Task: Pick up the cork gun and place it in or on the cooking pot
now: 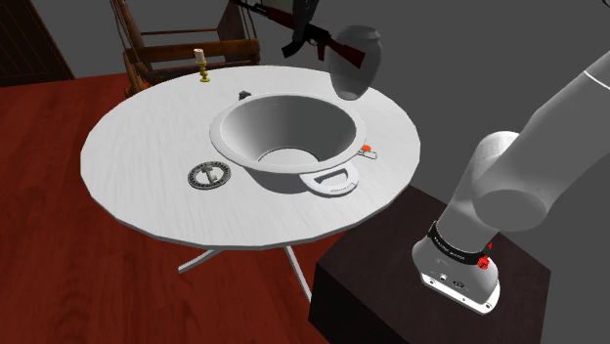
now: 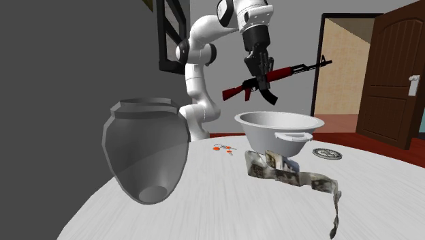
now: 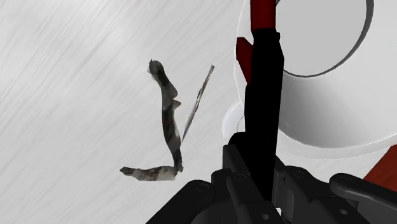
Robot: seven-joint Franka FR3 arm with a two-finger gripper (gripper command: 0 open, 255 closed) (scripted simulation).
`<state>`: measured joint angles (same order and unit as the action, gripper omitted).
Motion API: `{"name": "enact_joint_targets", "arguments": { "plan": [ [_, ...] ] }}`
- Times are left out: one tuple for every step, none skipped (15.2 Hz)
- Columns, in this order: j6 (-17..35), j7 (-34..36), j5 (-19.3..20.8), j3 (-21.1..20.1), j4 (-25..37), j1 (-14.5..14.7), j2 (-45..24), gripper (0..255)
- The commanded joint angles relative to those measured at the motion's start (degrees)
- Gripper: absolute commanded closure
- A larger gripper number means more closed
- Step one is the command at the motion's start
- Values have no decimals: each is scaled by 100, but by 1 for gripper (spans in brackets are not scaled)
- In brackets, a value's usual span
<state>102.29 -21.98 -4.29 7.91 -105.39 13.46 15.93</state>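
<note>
Home: round table (image 1: 137, 156), wooden door (image 2: 388, 75), red floor (image 1: 59, 254).

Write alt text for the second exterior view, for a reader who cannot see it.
A black gripper holds a red and black toy rifle in the air, higher than a grey pot on a white round table. A grey vase is in the foreground.

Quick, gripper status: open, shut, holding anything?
Gripper: shut on the black and red cork gun, holding it up in the air, not yet in the cooking pot.
</note>
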Motion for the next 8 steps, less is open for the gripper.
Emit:
{"name": "enact_joint_targets", "arguments": {
  "plan": [
    [-10, 309, 45, -207, -244, 84, 281, 255],
    [-12, 437, 54, -299, -357, 118, 406, 255],
    [-16, 565, 60, -392, -463, 152, 525, 255],
    [-23, 693, 61, -486, -562, 185, 640, 255],
    [-31, 821, 58, -582, -654, 219, 749, 255],
    [-42, 948, 51, -679, -739, 252, 854, 255],
    [-55, 1076, 41, -776, -817, 287, 953, 255],
    [-69, 1205, 28, -873, -889, 323, 1047, 255]
  ]
}}
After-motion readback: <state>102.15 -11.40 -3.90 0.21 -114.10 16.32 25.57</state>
